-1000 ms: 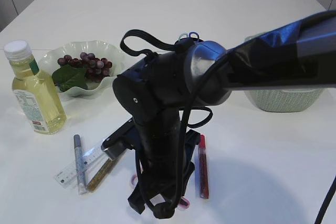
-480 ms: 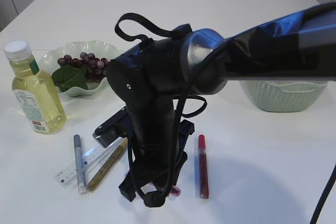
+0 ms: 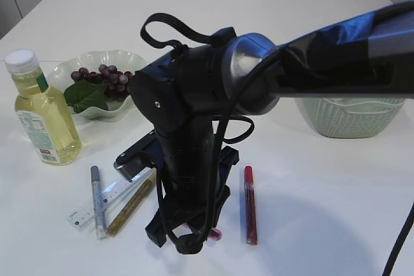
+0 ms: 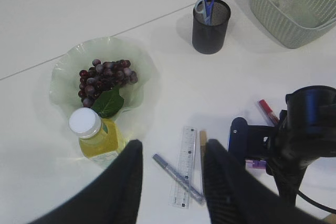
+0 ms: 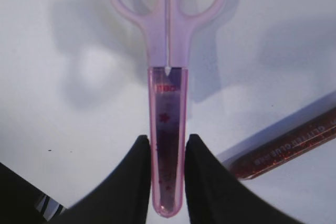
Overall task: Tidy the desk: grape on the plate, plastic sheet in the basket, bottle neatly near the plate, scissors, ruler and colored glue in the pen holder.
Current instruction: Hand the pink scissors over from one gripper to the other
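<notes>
Pink scissors hang just above the surface, sheathed blades pinched between the right tool's fingers — handles ahead of it. Light, stiff, slick plastic; gripping mid-sheath looks sound. Left tool hangs spread, empty — glue far below.

Count on the table:
- Scissors: two, pink pair, blue-handled pair.
- Glue pens: three, red, gold, silver.
- Ruler: one.
- Bottle: one.
- Plate: one, with one grape bunch.
- Pen holder: one.
- Basket: one.
</notes>
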Motion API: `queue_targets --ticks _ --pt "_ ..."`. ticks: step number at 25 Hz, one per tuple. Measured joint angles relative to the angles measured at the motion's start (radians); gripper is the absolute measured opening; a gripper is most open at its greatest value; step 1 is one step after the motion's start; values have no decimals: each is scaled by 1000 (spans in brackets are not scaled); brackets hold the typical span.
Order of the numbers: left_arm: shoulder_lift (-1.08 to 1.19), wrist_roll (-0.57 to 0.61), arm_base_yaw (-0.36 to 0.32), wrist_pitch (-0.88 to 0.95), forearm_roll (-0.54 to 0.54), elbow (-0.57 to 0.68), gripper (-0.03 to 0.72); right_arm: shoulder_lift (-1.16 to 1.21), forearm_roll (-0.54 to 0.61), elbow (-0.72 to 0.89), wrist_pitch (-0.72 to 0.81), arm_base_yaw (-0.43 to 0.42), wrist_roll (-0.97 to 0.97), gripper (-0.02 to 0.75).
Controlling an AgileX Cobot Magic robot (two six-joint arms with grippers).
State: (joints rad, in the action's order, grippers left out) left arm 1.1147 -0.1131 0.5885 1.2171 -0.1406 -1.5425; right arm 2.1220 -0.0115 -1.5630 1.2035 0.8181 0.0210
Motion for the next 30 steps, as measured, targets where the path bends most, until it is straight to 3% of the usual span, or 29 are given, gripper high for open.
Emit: queue_targets --ticks 30 --pt "0 0 0 0 14 0 290 2 0 -18 6 0 14 187"
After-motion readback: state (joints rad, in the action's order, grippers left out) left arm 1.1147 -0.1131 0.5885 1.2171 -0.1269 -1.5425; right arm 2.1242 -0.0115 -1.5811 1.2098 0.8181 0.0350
